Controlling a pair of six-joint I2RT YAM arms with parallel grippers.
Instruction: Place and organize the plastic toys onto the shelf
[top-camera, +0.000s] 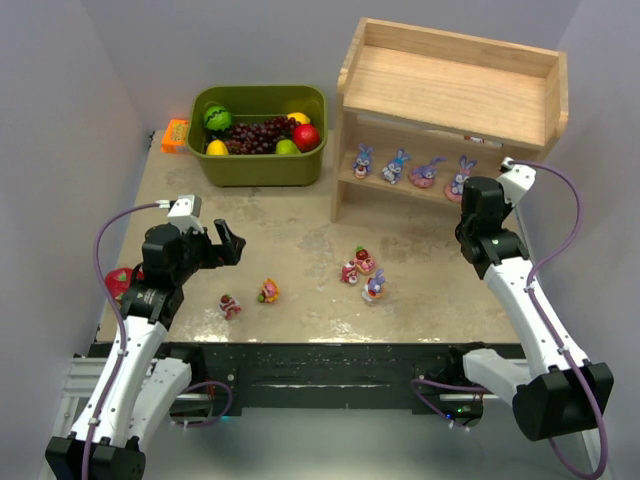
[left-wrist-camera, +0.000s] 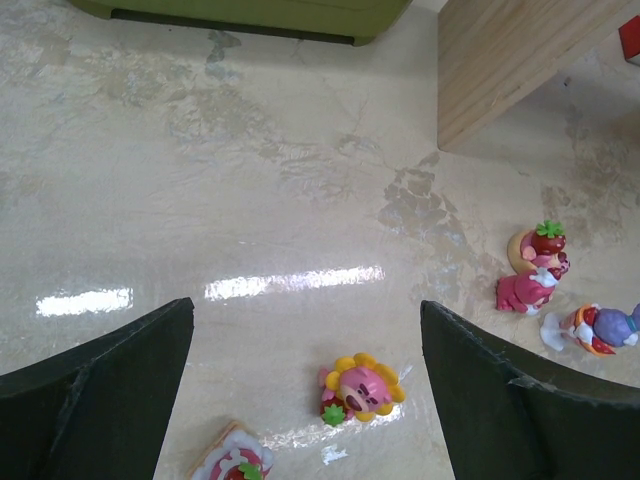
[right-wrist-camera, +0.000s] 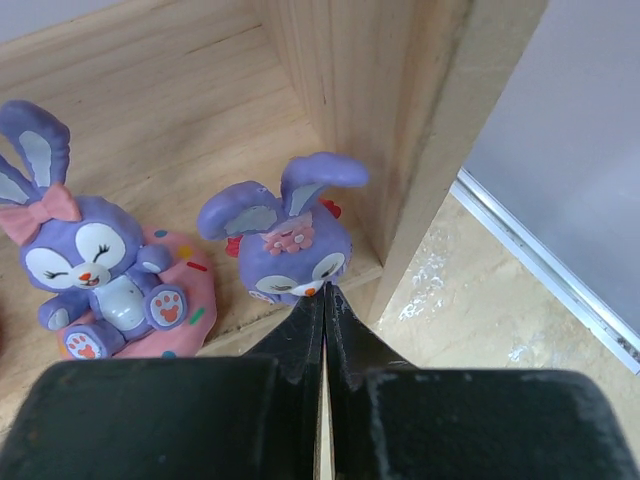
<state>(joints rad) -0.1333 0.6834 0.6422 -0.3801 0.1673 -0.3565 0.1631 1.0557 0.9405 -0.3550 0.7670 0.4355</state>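
The wooden shelf (top-camera: 450, 85) stands at the back right. Several blue-purple bunnies (top-camera: 396, 166) stand on its lower tier. My right gripper (right-wrist-camera: 325, 292) is shut and empty. Its tips touch the face of the rightmost bunny (right-wrist-camera: 285, 245), beside a bunny on a pink base (right-wrist-camera: 100, 270). My left gripper (left-wrist-camera: 305, 320) is open and empty above the table. A flower bear (left-wrist-camera: 362, 388) lies between its fingers, and a strawberry-cake toy (left-wrist-camera: 232, 465) lies to the lower left. A strawberry-top bear (left-wrist-camera: 543, 250), a pink bear (left-wrist-camera: 525, 292) and a bunny (left-wrist-camera: 595, 328) lie to the right.
An olive-green bin (top-camera: 260, 165) with fake fruit stands at the back left, an orange box (top-camera: 175, 135) beside it. A pink dragon fruit (top-camera: 120, 282) lies by the left arm. The shelf's side board (left-wrist-camera: 500, 60) stands ahead of the left gripper.
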